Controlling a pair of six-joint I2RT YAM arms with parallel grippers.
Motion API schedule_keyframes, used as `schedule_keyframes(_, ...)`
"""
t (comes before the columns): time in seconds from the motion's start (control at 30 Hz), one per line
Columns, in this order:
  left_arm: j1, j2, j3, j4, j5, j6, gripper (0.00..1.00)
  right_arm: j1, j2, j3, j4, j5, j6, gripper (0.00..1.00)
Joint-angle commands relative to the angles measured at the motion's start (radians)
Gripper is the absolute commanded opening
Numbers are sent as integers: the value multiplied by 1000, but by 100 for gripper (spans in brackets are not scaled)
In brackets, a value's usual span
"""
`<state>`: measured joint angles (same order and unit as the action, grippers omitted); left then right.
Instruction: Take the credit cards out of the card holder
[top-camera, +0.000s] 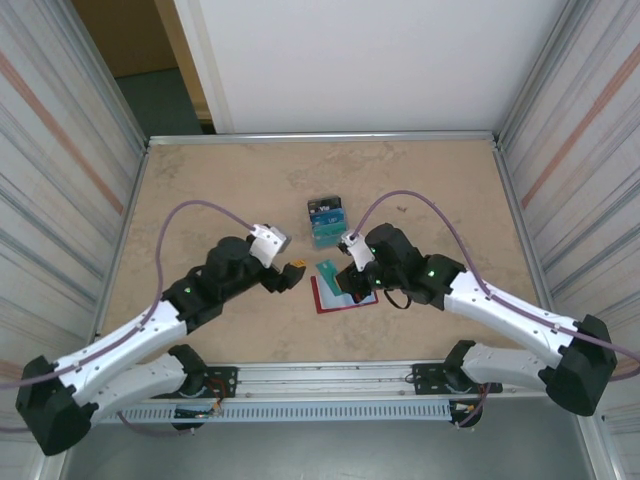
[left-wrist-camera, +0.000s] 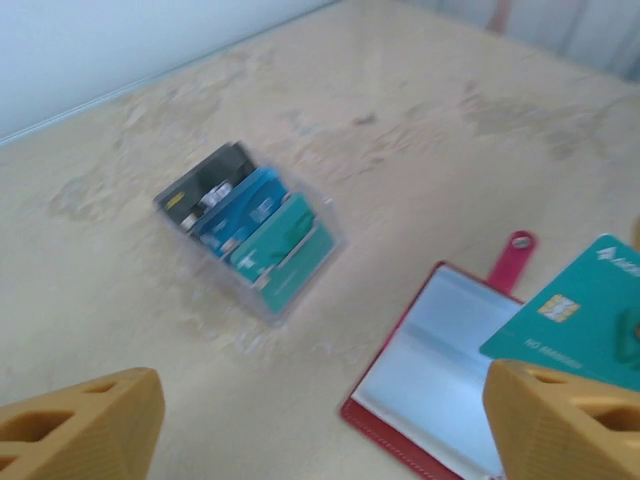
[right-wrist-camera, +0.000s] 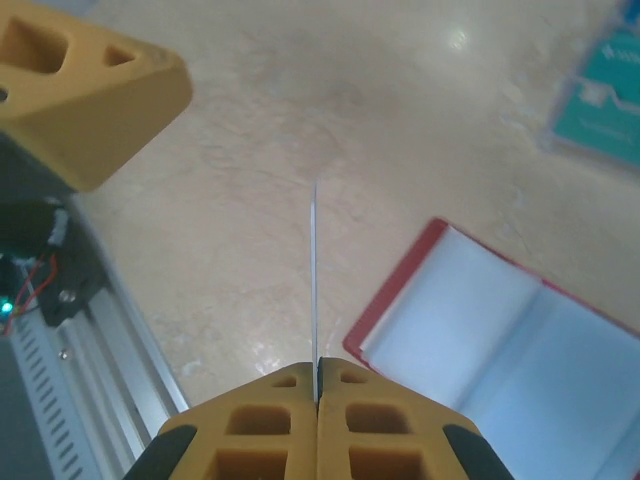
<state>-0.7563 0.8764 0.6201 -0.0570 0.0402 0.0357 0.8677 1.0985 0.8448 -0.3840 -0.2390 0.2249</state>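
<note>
Thin teal card (left-wrist-camera: 585, 305); red holder (top-camera: 322, 298) w/ glossy sleeves (left-wrist-camera: 450, 365).

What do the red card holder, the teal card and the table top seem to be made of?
The card holder: probably red leather or imitation, matte edge, with glossy clear plastic sleeves inside. The teal card: thin stiff plastic, smooth, with a gold chip. The table top: beige, mottled, slightly shiny, perhaps laminate with a stone look.

Beige marbled table (top-camera: 200, 190) w/ thin metal edging. Left wall (top-camera: 50, 150) & right wall (top-camera: 585, 110): ribbed silvery sheet, faint orange stripe on each. Plain white back panel (top-camera: 380, 60). Gap top-left: brown surface (top-camera: 125, 30), dark grey-green floor (top-camera: 170, 100). Metal rail (top-camera: 330, 375) along near edge. Light even, soft glare on tabletop.
</note>
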Motion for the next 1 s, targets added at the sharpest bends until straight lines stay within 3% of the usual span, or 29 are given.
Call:
schedule_keyframes(0.0,47,-44,17,-54,369,135,78,16,-20,54,-9,-67,-174,0)
schedule_keyframes(0.23,48,30,115,-171,605,281,65,40,29,148,-109,-163,-304,0)
schedule_keyframes(0.43,17,116,182,-225,662,345,37,48,76,205,-172,-189,-348,0)
schedule_keyframes(0.6,-24,155,203,-256,647,374,0,47,81,204,-161,-178,-357,0)
schedule_keyframes(0.63,-28,156,200,-255,638,373,0,46,78,201,-155,-167,-355,0)
schedule_keyframes(0.73,-31,135,177,-234,611,353,0,43,53,175,-122,-115,-330,15)
schedule_keyframes(0.8,-31,102,148,-198,580,331,0,35,26,147,-92,-81,-310,33)
schedule_keyframes(0.97,-29,-27,37,-25,413,175,0,-19,-84,47,72,-77,-196,51)
